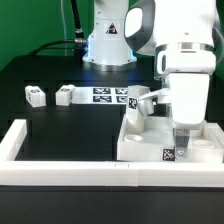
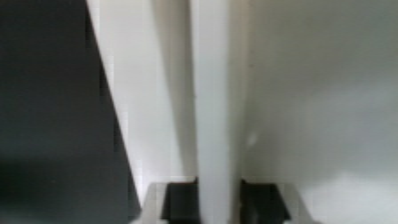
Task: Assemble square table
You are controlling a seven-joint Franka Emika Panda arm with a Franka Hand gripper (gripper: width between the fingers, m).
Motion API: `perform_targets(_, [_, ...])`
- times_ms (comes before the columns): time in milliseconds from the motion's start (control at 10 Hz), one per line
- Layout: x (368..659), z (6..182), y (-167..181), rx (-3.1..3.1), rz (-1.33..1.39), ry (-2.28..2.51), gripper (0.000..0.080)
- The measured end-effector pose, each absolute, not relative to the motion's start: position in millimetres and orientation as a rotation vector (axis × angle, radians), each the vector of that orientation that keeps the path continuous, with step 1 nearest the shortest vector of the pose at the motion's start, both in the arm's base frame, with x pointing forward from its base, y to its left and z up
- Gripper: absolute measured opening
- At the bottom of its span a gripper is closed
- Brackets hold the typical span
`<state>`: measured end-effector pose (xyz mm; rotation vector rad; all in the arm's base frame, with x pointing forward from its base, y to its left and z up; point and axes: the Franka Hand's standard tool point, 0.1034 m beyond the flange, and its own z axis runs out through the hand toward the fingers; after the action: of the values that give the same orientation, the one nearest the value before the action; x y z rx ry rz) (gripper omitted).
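Clenched, the white two-finger gripper (image 1: 182,138) (image 2: 217,200) reaches down at a slant onto the near rim of the white plastic square slab with raised rim (image 1: 145,140) (image 2: 214,100). In the wrist view its black pads (image 2: 175,203) press either side of that narrow white ridge. The slab lies flat on the black table (image 1: 70,130), at the exterior view's right, just beside the long white border wall (image 1: 60,168). One small white tagged leg block (image 1: 141,101) stands tilted at the slab's far corner. Two more (image 1: 35,95) (image 1: 65,96) lie well apart to the left, near the marker board (image 1: 108,95).
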<state>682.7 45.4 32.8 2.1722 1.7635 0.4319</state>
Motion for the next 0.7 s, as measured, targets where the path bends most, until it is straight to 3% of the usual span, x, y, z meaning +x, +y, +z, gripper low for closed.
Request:
perform_targets(400, [682.4, 32.8, 44.0, 2.167, 0.432, 1.767, 0.0103])
perform_targets(700, [694.0, 28.1, 64.3, 2.085, 0.453, 1.843, 0.0107])
